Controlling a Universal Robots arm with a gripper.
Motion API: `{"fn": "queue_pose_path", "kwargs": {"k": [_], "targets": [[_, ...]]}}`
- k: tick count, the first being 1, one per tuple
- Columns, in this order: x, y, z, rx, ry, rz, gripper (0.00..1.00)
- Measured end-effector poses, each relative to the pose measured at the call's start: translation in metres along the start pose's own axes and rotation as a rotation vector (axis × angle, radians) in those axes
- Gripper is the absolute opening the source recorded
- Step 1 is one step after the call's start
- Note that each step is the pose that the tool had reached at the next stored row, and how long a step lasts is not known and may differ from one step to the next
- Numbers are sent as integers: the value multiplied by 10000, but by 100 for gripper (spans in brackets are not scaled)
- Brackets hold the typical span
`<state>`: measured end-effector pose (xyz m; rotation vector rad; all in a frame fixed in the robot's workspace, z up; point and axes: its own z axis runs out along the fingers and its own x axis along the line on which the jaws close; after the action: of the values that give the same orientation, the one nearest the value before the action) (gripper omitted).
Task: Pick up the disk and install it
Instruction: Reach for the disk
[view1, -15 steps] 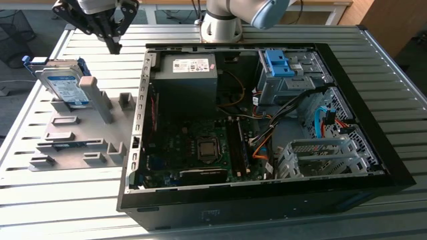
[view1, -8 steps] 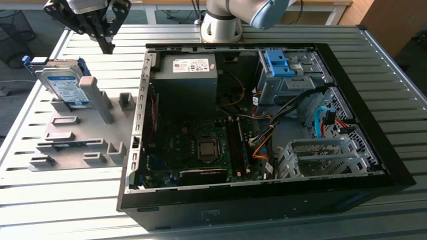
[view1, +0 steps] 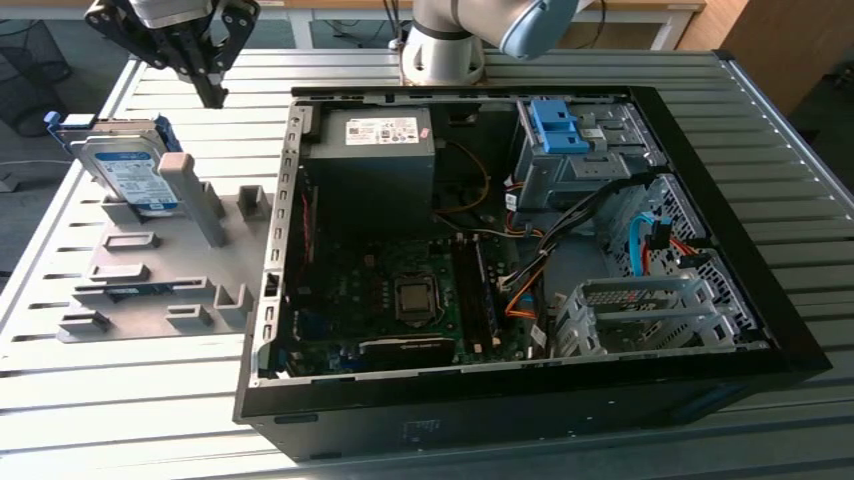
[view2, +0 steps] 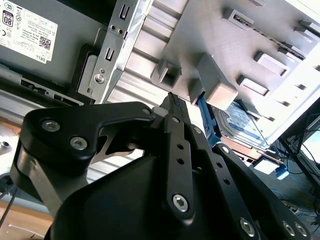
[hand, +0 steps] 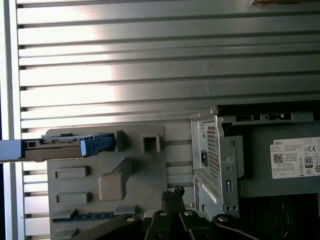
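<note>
I see a robotics lab: a slotted aluminium counter (view1: 134, 400) carrying an opened computer case (view1: 534, 410), a grey fixture plate (view1: 163, 266) and the arm's base (view1: 441, 52).

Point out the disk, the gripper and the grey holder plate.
disk (view1: 138, 178): exterior view, on its white-and-blue label.
gripper (view1: 211, 97): exterior view, at the tips of its jaws.
grey holder plate (view1: 187, 262): exterior view, on a bare patch between its slots.
</note>
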<state>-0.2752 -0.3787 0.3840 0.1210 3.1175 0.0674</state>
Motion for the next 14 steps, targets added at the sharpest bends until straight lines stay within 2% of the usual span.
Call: {"fn": "queue_pose_path", "kwargs": {"k": [14], "targets": [[75,-1,3,1,1,0,11]]}}
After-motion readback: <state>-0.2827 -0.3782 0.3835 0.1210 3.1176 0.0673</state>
